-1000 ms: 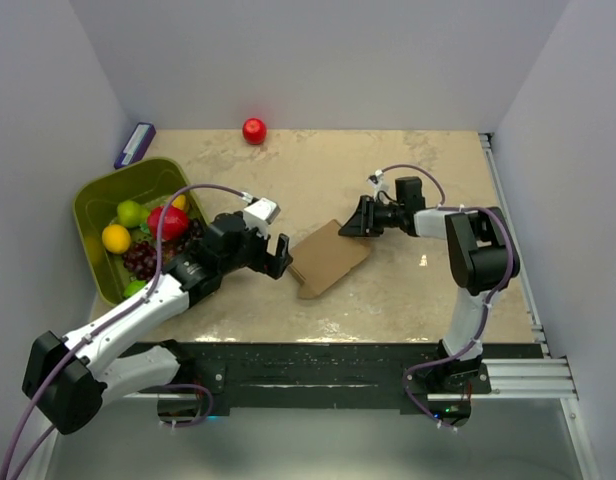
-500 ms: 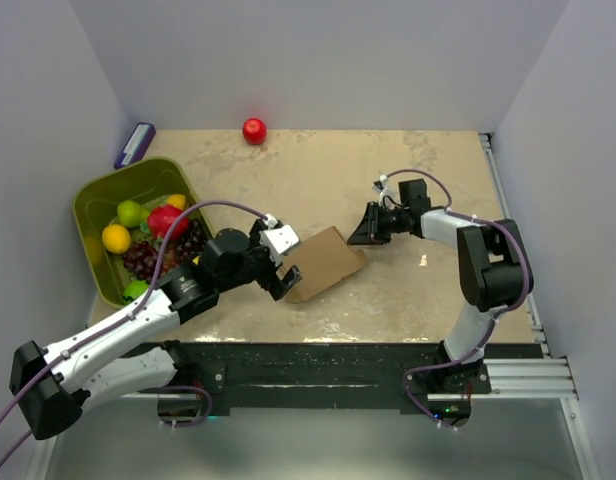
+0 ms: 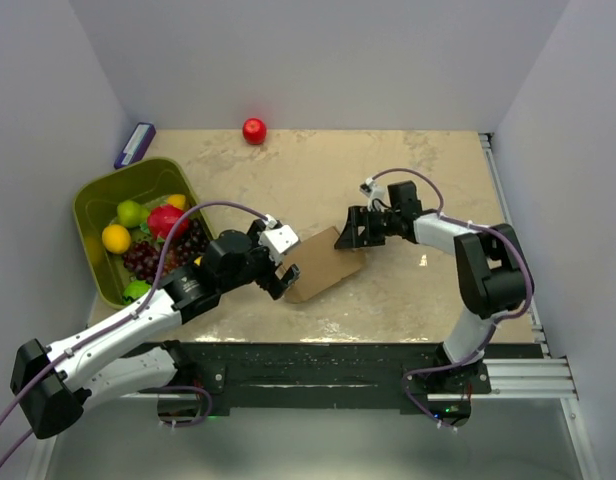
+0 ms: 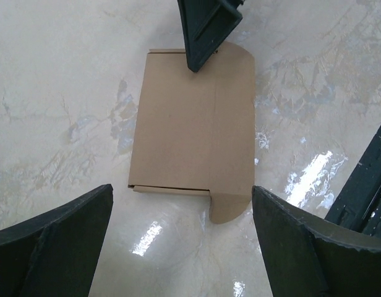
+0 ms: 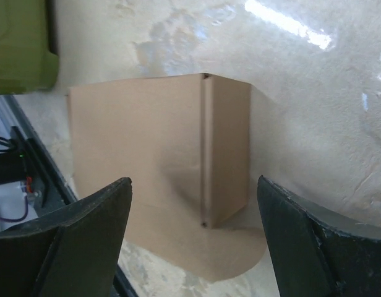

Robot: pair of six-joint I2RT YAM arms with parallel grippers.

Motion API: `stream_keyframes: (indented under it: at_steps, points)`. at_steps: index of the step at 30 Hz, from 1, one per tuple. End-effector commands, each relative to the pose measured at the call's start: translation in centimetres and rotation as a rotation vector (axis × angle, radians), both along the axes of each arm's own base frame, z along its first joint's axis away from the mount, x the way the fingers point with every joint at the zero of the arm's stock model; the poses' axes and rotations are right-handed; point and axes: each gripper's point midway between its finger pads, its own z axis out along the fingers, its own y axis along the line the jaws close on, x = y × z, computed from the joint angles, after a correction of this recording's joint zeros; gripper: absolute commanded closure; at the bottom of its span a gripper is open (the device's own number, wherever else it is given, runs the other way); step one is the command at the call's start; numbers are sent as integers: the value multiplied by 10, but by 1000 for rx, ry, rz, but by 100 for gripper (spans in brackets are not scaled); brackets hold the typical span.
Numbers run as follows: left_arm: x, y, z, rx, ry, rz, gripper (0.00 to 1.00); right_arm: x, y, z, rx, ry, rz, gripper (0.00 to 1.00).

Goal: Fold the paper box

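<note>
- At the far left, olive-green bin (image 3: 88,215) holding fruit, well apart from the work; worth avoiding on any wide swing.
- Toward the back, red ball (image 3: 254,130), far from both grippers and no part of the fold.
- Next, left gripper (image 3: 283,268): jaws spread wide, holding nothing, poised well above the near-left end of the paper box (image 3: 326,265).
- In the middle, the paper box itself: lying flat on the table (image 3: 408,180) between the two grippers, not yet squared up, a rounded tab showing at each end.
- Likely to skate across the glossy surface if pushed from one end only; needs bracing from the opposite side.
- Thin card, so prone to creasing off its scored lines, or to a crushed tab, if pinched hard or lifted by one corner.
- To the right, right gripper (image 3: 354,228): jaws also wide apart, gripping nothing, tips at the far-right edge of the box; cannot tell whether touching or just above.
- With both sets of fingers so near across one small sheet, some risk of collision if closing in together.
</note>
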Motion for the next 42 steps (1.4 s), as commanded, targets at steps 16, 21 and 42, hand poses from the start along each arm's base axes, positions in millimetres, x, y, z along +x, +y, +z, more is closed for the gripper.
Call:
stream_keyframes:
  at_steps: [16,21,42]
  points:
    - [11,-4,-9,13,22,45,1,-8,18,-57,-138,94,67,74]
    - [8,-3,-2,-6,-8,26,1,-15,15,-59,-140,161,43,90]
    - [-29,-12,28,-9,-74,-226,2,-41,5,6,18,233,52,100]
